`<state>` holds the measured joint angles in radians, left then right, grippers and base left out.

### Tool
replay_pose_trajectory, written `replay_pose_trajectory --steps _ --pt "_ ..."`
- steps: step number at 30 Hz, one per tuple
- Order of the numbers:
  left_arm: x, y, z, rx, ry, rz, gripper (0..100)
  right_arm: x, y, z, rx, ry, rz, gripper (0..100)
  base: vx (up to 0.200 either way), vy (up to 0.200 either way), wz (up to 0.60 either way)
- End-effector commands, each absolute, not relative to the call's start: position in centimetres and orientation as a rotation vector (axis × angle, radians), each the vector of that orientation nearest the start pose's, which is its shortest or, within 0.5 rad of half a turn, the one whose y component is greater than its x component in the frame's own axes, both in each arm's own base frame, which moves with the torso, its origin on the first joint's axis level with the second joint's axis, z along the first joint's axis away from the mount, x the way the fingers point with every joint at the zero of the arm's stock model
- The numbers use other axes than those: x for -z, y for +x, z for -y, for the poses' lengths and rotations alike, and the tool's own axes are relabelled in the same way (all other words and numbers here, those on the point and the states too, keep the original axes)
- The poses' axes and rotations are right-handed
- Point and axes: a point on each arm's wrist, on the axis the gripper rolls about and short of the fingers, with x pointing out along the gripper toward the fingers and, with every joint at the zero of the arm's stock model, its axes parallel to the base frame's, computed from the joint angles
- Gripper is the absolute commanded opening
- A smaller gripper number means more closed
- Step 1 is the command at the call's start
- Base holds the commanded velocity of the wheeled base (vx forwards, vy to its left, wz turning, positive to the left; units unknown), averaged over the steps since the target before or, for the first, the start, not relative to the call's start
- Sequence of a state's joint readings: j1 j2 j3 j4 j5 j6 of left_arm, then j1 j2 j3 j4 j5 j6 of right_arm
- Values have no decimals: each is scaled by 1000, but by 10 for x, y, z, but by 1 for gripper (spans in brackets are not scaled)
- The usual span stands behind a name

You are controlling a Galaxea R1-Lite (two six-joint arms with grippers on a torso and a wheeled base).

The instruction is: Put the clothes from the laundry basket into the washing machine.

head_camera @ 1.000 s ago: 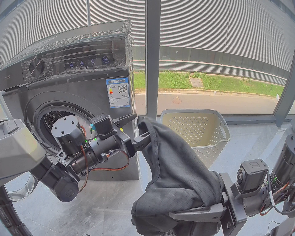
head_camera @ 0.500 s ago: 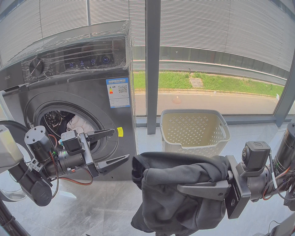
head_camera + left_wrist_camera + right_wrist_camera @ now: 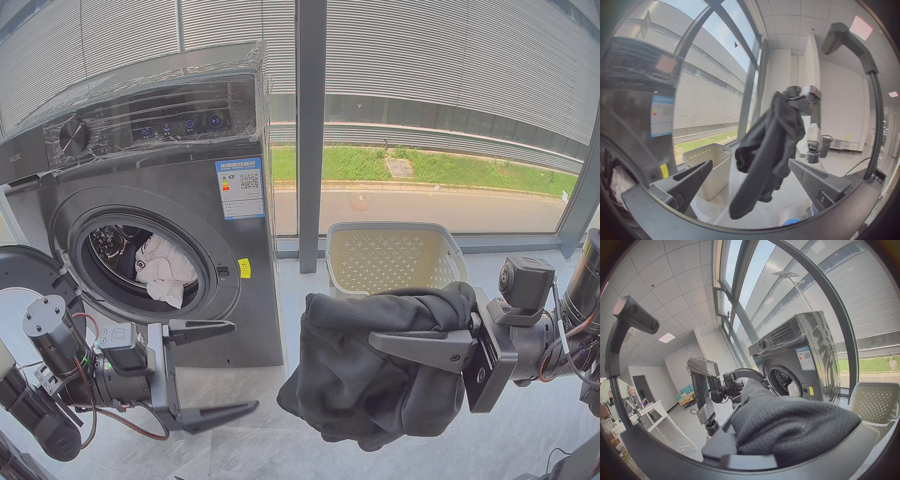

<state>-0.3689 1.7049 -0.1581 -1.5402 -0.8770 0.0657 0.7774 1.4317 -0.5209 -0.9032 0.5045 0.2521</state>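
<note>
Holding entry: one item in transit.

Item: dark garment (image 3: 340, 369), thin mesh-knit cloth with a fine perforated texture, limp and bunched in folds. It is clamped in the right gripper (image 3: 381, 372). The upper finger lies across the top of the bundle, and the rest hangs below the jaws in a soft lobe, off the floor.

Change: a second ago the left gripper (image 3: 245, 365) pinched the garment's upper edge and shared the load. It has since let go and dropped to a spot below the drum opening (image 3: 140, 265), fingers spread wide and bare. The garment has slumped from a stretched sheet into a compact bundle, carried by the right gripper alone. Judgement: the hand-over is finished. The left arm no longer screens the drum mouth, so a one-armed carry to it looks open.

Destination: washing machine (image 3: 187, 181), dark grey metal casing, its top wrapped in crinkled clear film. The round opening is well apart from the right gripper, beyond its fingertips towards the left gripper's side. Door (image 3: 25, 269), round, swung open, close beside the left arm. White clothes (image 3: 162, 269), crumpled, lie inside the drum.

Source: laundry basket (image 3: 400, 256), rigid cream plastic with star-perforated walls, just behind the right gripper's load. The part of its inside in view shows bare wall.
</note>
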Motion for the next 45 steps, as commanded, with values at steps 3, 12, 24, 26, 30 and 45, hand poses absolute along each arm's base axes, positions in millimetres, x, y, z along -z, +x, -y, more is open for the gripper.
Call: replay_pose_trajectory --steps 3,12,24,26,30,45 --pt "-118 179 119 1390 131 26 100 -211 152 -174 -1308 218 -150 0 0 0 0" --pt "-120 207 139 1384 159 65 100 -216 144 -181 -1353 259 -170 0 0 0 0" --pt "-117 207 163 1430 154 66 100 -219 138 -189 -1395 270 -175 0 0 0 0" --pt "-117 205 165 1437 149 65 100 -219 137 -190 -1403 270 -176 0 0 0 0" --pt "-115 211 170 1436 134 55 100 -220 135 -197 -1425 269 -178 0 0 0 0" --pt "-105 205 209 1539 127 42 100 -230 142 -223 -1468 276 -149 0 0 0 0"
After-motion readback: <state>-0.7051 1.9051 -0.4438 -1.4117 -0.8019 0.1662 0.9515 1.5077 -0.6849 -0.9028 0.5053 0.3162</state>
